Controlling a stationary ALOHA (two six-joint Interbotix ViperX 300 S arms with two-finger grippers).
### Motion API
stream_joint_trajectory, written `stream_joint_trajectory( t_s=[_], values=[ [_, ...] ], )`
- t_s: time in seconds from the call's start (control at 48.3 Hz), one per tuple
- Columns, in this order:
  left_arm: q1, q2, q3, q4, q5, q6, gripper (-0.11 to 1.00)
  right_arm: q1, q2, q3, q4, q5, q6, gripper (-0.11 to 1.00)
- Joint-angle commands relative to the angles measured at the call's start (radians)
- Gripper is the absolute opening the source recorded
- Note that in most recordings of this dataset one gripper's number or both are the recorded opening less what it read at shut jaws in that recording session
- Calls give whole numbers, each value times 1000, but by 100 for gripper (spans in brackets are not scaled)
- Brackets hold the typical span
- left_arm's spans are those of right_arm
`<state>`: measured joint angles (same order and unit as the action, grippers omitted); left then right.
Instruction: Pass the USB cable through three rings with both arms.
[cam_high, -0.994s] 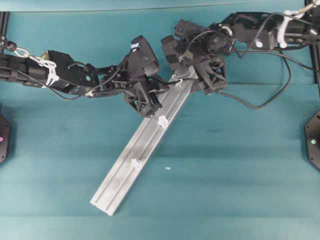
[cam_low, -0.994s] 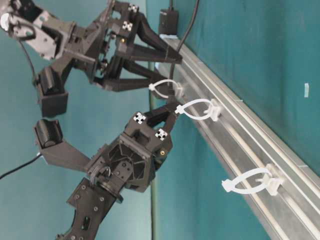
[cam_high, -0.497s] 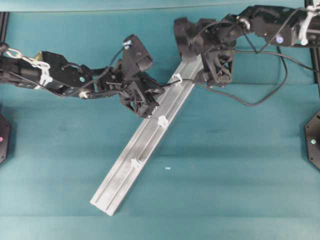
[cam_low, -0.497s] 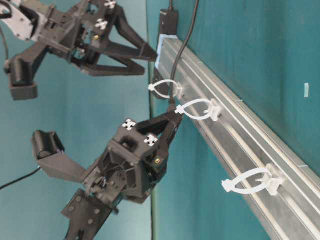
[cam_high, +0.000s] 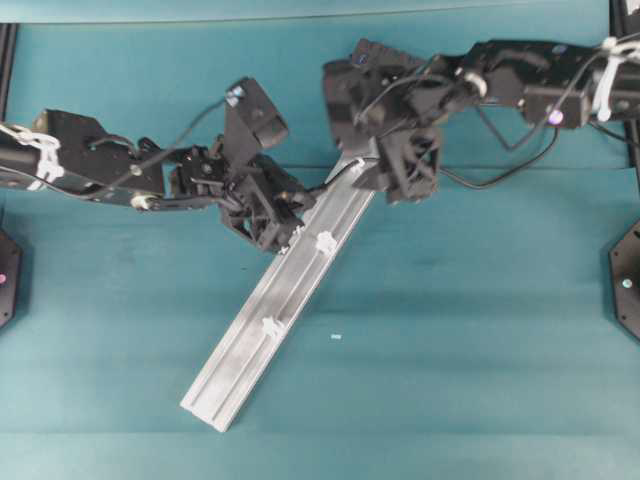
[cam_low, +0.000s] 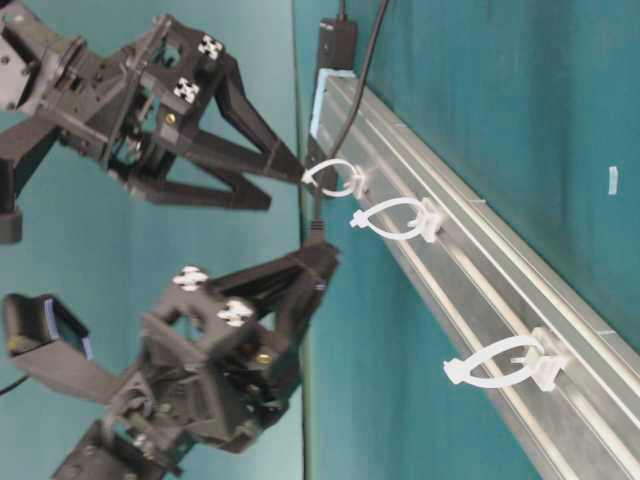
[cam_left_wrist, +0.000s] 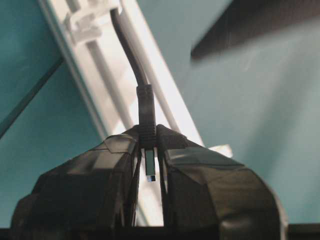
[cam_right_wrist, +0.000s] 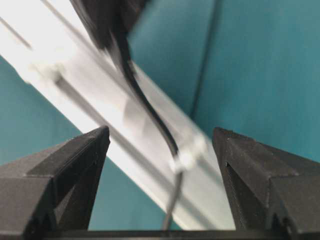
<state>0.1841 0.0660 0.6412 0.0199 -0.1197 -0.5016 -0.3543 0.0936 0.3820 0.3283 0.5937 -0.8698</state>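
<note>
The USB cable (cam_left_wrist: 131, 59) is shown threaded through the first ring (cam_low: 335, 178), nearest the upper end of the aluminium rail (cam_high: 262, 324). Its plug (cam_left_wrist: 147, 131) is clamped between the closed fingers of the left gripper (cam_left_wrist: 149, 150), the metal tip being visible in the narrow slot between them; this gripper is held just beside the rail, near the second ring (cam_low: 398, 219). The right gripper (cam_right_wrist: 159, 145) is held with its fingers spread wide apart above the first ring, nothing being gripped. The third ring (cam_low: 505, 366) is seen unthreaded, farther down the rail on the teal table (cam_high: 450, 330).
</note>
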Motion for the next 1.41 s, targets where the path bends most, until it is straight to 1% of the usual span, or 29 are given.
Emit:
stream_joint_trajectory(
  t_s=[0.0, 0.166, 0.228, 0.29, 0.352, 0.518, 0.559, 0.746, 0.808, 0.87, 0.953, 0.994, 1.036, 1.098, 1.181, 1.264, 1.305, 1.326, 1.388],
  values=[
    [-14, -78, -9, 3, -9, -3, 10, 17, 25, -15, -34, -12, 9, 84],
    [-15, -78, -8, 3, -8, -3, 10, 18, 54, -20, -81, -23, 9, 78],
    [-15, -80, -8, 3, -8, -3, 10, 18, 55, -20, -84, -26, 9, 75],
    [-15, -80, -8, 3, -8, -3, 10, 20, 55, -20, -84, -34, 11, 68],
    [-15, -78, -8, 3, -9, -2, 10, 23, 55, -21, -83, -46, 12, 57],
    [-11, -74, -8, 3, -9, 0, 10, 48, 57, -21, -83, -71, 11, 18],
    [-11, -74, -8, 3, -8, -2, 10, 51, 55, -21, -83, -71, 12, 13],
    [-9, -67, -8, 3, -3, 3, 10, 48, 55, -21, -86, -57, 9, 13],
    [-9, -67, -8, 3, -5, 5, 10, 44, 57, -21, -97, -57, 6, 13],
    [-9, -69, -5, 3, -5, 5, 10, 43, 60, -21, -126, -54, 6, 13],
    [-9, -74, 2, 3, -6, 6, 11, 44, 63, -21, -189, -41, 3, 13],
    [-9, -74, 6, 3, -6, 5, 16, 46, 66, -21, -219, -37, 3, 13],
    [-9, -75, 12, 3, -8, 0, 25, 48, 67, -21, -245, -32, 3, 12],
    [-11, -77, 18, 3, -9, -5, 43, 51, 71, -21, -276, -26, 3, 9],
    [-20, -95, 18, 3, -9, -8, 68, 51, 77, -21, -290, -21, 0, 8],
    [-37, -129, 23, 3, -8, 0, 88, 55, 81, -21, -296, -20, -2, 8],
    [-44, -147, 31, 3, -3, 2, 95, 58, 83, -21, -302, -15, -6, 8],
    [-51, -158, 37, 3, -3, 3, 96, 61, 84, -21, -305, -12, -11, 8],
    [-63, -196, 64, 3, -2, 2, 92, 69, 92, -20, -311, -8, -28, 8]
  ],
)
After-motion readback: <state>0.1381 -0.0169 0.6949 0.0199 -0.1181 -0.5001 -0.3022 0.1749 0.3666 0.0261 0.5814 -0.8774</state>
